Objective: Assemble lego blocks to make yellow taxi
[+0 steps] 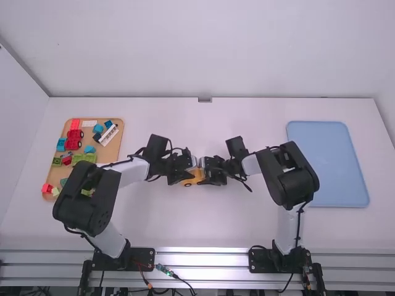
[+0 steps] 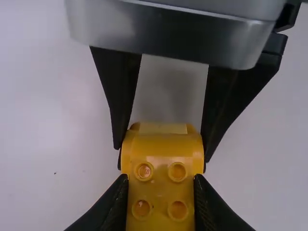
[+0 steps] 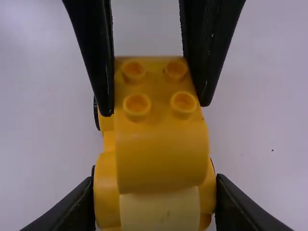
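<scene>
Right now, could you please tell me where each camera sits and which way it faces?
High view: above and behind the arms, looking forward and down at the table; left arm and right arm show.
Left wrist view: on the left wrist, facing the yellow car; left gripper at the bottom edge, right gripper beyond.
Right wrist view: on the right wrist, facing the car from the opposite end, its own fingers at the bottom edge.
Both wrist views share the car and both grippers.
</scene>
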Tool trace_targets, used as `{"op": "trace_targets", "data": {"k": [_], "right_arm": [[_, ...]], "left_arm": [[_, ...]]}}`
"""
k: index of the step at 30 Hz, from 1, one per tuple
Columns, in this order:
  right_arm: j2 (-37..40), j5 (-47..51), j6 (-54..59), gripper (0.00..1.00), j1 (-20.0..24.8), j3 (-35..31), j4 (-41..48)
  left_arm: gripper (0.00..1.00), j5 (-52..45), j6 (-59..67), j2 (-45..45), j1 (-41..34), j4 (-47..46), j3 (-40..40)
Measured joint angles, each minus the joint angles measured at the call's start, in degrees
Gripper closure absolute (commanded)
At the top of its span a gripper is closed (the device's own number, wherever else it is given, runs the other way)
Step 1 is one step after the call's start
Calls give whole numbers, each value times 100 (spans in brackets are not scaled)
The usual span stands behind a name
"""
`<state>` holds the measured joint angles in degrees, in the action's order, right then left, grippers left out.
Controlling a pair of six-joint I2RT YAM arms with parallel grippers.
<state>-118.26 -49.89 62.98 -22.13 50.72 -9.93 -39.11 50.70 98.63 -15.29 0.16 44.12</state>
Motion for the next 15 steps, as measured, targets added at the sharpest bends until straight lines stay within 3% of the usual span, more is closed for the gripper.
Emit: {"op": "trace_targets", "data": {"k": [9, 15], "right_arm": [[0, 2, -28, 57, -22, -2, -28], [0, 59, -221, 58, -20, -22, -153]], "left_arm": [[98, 81, 155, 0, -15, -273, 118], [98, 11, 466, -2, 2, 282, -140]]}}
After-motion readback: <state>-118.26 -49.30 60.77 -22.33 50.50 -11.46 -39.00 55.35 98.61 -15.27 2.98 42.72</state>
